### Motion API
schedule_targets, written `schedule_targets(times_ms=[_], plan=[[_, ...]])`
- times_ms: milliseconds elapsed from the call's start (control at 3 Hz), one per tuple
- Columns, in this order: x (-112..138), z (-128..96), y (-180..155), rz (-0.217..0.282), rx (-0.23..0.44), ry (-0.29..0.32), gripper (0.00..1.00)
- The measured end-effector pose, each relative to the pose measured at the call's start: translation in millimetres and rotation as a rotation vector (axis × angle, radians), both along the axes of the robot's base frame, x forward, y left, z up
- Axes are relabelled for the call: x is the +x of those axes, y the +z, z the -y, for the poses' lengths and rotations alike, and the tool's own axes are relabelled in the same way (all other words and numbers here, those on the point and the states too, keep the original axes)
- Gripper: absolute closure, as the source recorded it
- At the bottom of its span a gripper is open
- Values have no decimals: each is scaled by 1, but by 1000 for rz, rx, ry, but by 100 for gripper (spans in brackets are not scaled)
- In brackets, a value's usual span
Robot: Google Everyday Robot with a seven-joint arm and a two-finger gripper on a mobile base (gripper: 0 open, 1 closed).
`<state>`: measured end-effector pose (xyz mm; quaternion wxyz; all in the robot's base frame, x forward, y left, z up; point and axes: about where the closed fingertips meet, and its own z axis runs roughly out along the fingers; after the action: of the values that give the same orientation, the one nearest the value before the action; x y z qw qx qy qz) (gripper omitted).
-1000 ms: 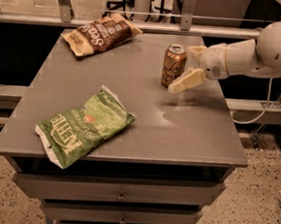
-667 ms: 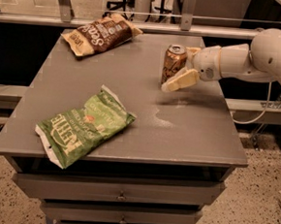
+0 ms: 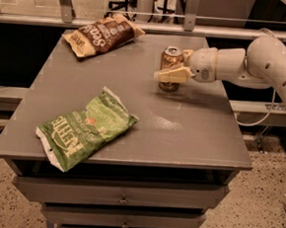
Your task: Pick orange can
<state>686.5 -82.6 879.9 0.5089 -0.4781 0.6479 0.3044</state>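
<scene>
The orange can (image 3: 171,56) stands upright on the grey table (image 3: 196,125), toward the far right of the top; the gripper (image 3: 171,70) is at the can, reaching in from the right at about mid-height, with part of it crossing the can's near face; whether it has closed on the can or merely surrounds it cannot be told. The white arm (image 3: 266,61) runs off to the right, roughly level with the table top. A green chip bag (image 3: 85,128) lies near the front left and a brown chip bag (image 3: 102,33) at the far left – both well apart from the can. Handling estimate: the can is probably light and rigid, with a smooth, somewhat slippery metal wall; if empty, the wall may dent under excess force. Recommended hold: the middle of the cylindrical body, gripped across its width – not the silver top; a hold placed too high or too low could tip the can. Apply moderate closing force; confirm contact on both sides before any lift.
</scene>
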Motion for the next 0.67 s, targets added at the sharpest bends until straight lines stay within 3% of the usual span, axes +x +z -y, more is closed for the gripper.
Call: schedule_targets(times_ms=[333,667], plan=[[4,8,13,16,26,-10,72],[3,18,63,85,63,0,100]])
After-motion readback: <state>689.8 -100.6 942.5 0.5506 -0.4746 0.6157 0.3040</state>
